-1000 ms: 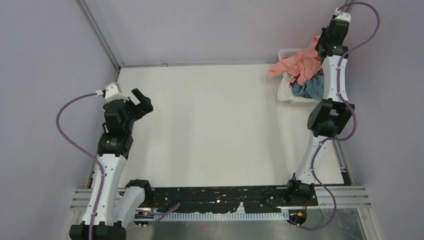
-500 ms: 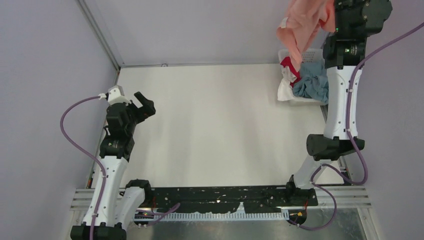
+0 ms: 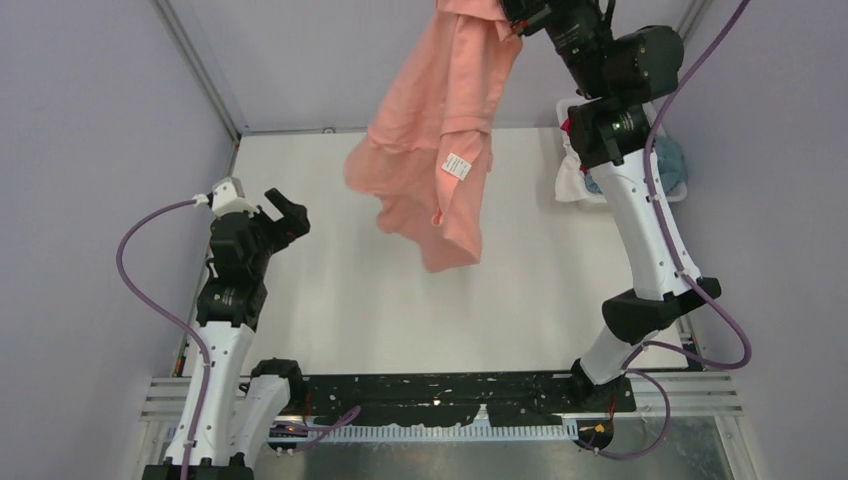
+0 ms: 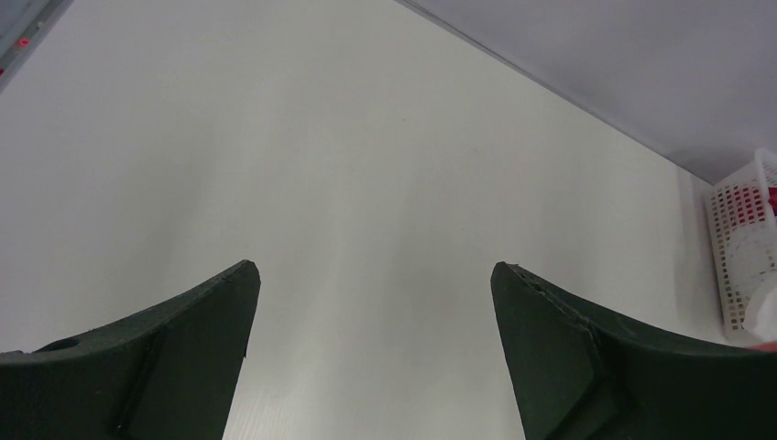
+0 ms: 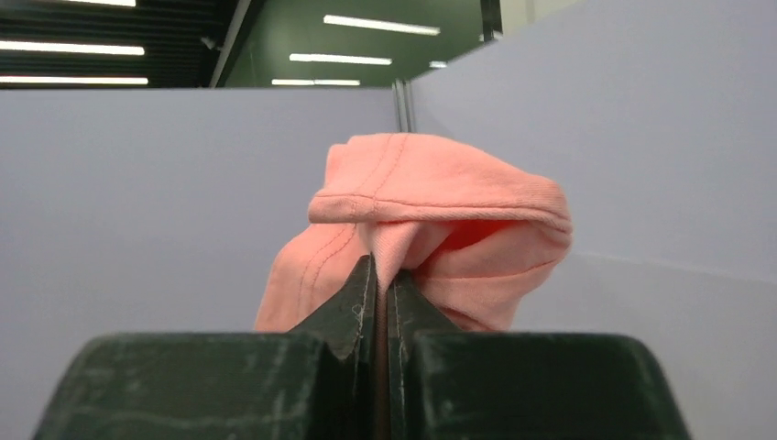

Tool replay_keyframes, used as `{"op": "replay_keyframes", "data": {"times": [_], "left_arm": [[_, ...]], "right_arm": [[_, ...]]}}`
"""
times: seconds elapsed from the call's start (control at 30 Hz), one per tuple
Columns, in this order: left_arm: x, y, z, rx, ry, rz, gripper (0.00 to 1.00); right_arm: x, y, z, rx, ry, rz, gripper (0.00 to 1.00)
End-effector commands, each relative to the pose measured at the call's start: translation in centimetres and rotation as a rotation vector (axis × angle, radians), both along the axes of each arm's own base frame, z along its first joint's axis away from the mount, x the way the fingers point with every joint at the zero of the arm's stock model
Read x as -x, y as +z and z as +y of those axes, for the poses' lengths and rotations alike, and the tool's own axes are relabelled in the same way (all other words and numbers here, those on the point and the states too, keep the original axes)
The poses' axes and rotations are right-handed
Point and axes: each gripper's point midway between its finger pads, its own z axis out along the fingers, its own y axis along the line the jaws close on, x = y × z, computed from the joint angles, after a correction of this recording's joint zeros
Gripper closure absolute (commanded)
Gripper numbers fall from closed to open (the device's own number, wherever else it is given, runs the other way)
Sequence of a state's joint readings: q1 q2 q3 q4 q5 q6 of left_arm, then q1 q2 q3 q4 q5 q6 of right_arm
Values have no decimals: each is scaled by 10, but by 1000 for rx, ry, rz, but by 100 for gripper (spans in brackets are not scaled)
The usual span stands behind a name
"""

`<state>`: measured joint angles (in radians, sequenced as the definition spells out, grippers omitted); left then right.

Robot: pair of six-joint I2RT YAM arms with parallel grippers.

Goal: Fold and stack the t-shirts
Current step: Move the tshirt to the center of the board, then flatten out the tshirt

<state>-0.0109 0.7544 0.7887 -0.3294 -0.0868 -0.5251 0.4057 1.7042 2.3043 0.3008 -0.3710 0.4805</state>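
A large salmon-pink t-shirt hangs in the air over the middle back of the table, its white label showing. My right gripper is raised at the top of the view and shut on the shirt's top edge; in the right wrist view the jaws pinch a fold of pink cloth. A dusty blue shirt, a bit of red and white cloth lie in the basket behind the right arm. My left gripper is open and empty at the table's left side.
The white lattice basket stands at the back right corner; it also shows at the right edge of the left wrist view. Grey walls enclose the white table at back and sides.
My right arm has lifted the pink shirt out of the basket and swung it up and left, so it now hangs over the table. The left arm has barely moved.
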Motion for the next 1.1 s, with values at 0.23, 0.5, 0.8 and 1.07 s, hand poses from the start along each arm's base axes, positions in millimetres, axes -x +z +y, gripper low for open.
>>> {"op": "replay_keyframes", "data": {"times": [0.23, 0.5, 0.8, 1.07], "left_arm": [[25, -27, 7, 58, 74, 75, 1], [13, -71, -12, 101, -14, 268, 1], [-14, -104, -29, 174, -72, 419, 1], [-40, -135, -25, 153, -47, 587, 1]], "right_arm": [[-60, -291, -53, -140, -280, 847, 95], [-75, -512, -184, 62, -881, 1336, 24], [-48, -491, -138, 610, -867, 1221, 5], [100, -547, 133, 1224, 106, 832, 3]]}}
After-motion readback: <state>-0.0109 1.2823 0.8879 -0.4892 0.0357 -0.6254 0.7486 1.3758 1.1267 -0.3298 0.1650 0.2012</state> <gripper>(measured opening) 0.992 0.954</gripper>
